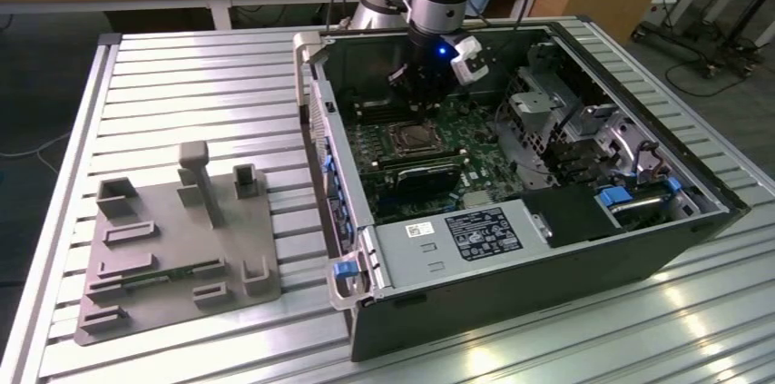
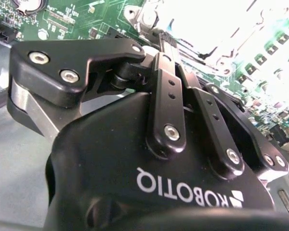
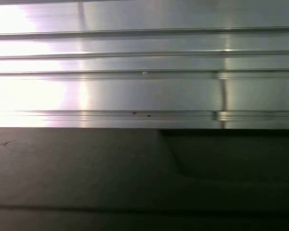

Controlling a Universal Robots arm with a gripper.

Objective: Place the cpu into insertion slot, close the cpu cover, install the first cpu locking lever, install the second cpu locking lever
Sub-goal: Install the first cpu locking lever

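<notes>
With the gripper [image 1: 420,104] lowered inside the computer case [image 1: 509,248] near the tabletop's far edge, just beyond the insertion slot [image 1: 416,139], the jaws are shut on nothing, and crowded board parts could be struck.

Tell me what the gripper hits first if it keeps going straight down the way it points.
Probably the green circuit board just behind the insertion slot; the gripper hangs close above that spot, though depth is uncertain.
</notes>
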